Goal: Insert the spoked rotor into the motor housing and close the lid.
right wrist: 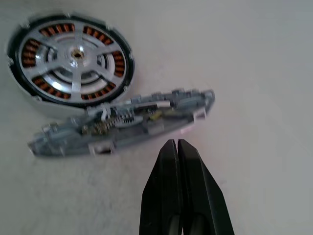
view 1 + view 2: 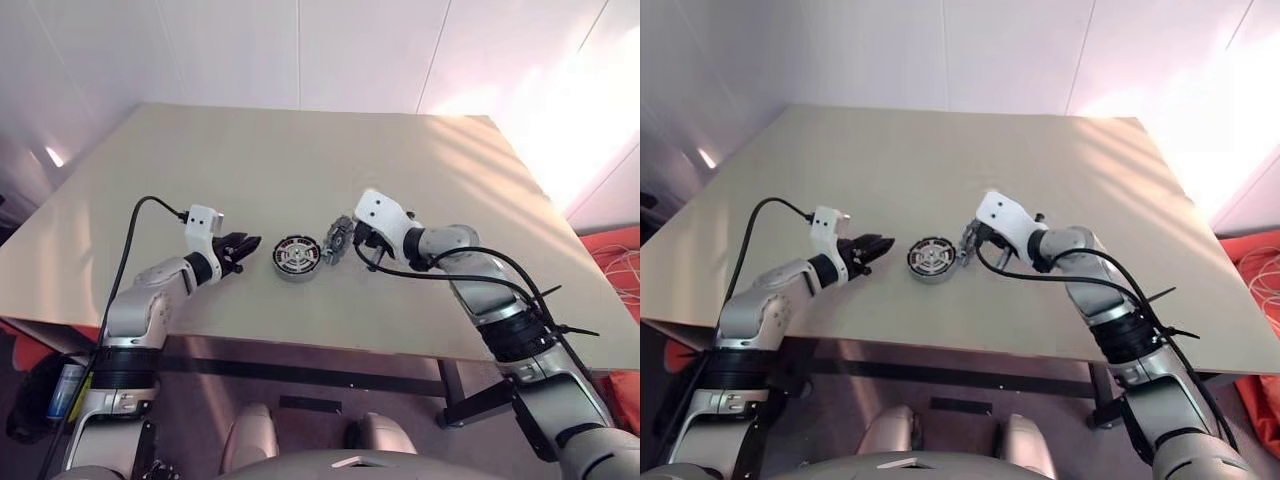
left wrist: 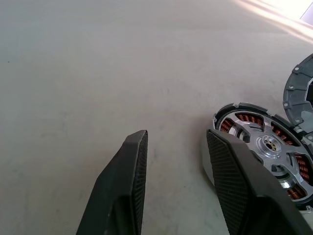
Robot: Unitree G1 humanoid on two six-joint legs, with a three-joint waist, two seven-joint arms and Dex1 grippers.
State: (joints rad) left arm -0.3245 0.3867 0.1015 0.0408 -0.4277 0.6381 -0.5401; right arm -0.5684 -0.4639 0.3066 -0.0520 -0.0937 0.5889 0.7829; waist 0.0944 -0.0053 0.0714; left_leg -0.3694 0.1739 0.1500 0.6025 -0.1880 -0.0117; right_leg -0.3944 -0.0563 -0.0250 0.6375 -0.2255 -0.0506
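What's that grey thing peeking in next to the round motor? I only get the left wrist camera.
Observer: It's a grey disc, tipped up on its edge; it seems to lean on the motor housing.
Operator: Is the other hand holding it?
Observer: No. The right end effector is shut with nothing in it, just short of the disc's edge.
Operator: Where's my hand on the table?
Observer: The left end effector sits beside the housing, on the side away from the disc.
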